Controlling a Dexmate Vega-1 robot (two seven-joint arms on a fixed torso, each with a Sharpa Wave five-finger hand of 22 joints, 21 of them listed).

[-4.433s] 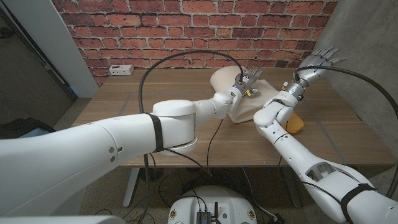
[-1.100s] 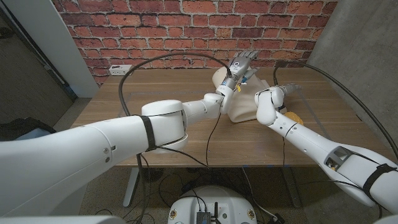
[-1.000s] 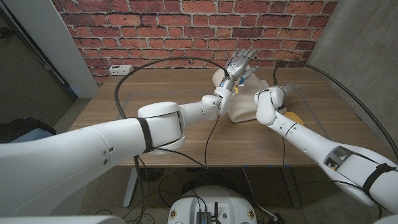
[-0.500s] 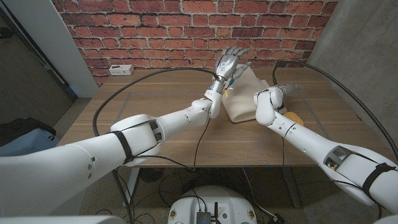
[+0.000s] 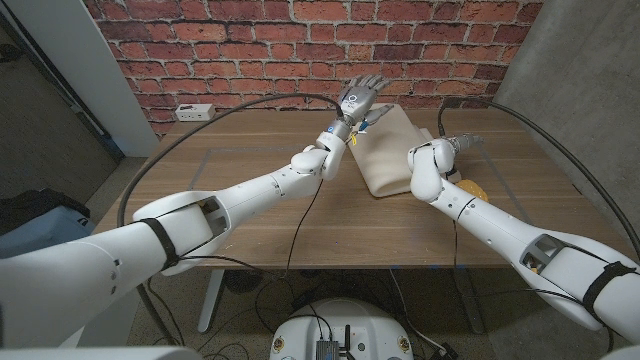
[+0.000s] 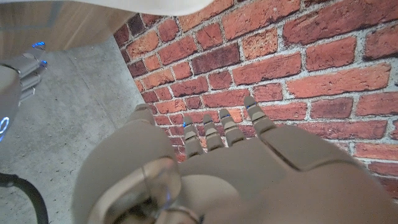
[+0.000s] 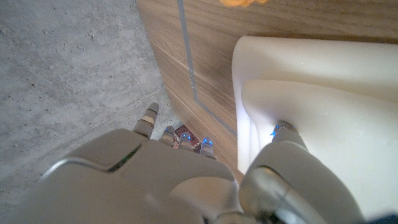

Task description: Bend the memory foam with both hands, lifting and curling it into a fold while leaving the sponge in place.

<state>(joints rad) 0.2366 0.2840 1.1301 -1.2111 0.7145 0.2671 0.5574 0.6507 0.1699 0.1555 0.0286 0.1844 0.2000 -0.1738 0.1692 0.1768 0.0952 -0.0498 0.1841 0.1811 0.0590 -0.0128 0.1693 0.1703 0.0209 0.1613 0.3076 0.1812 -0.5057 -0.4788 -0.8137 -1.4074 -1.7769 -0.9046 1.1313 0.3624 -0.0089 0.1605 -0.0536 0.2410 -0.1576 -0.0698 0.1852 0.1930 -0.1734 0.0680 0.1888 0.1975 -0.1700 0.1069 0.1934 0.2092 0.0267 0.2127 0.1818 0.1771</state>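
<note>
Centrally on the far half of the wooden bench (image 5: 250,215) lies the memory foam (image 5: 385,150), a cream, matte, soft-looking pad with rounded corners and thick smooth edges; in the head view its long axis runs from the near edge toward the brick wall (image 5: 250,50), leaning slightly to the robot's left at the far end. In the right wrist view the pad shows two pale rounded layers, one lying over the other, against warm brown wood grain crossed by a thin grey line. The left hand (image 5: 361,97) is raised above the far left corner of the foam, fingers spread apart and holding nothing; in the left wrist view its smooth grey-beige back and fingers (image 6: 224,127) reach toward rough red bricks with pale mortar. The right hand (image 5: 462,142) sits just beside the right edge of the foam; in the right wrist view one finger (image 7: 285,134) presses against the upper rounded layer while the others (image 7: 146,121) stretch out past the bench edge, so the hand is open and does not grip the pad. A yellow sponge (image 5: 472,189) with a coarse, rounded look rests on the bench just beside the right forearm, near the foam's right side.
</note>
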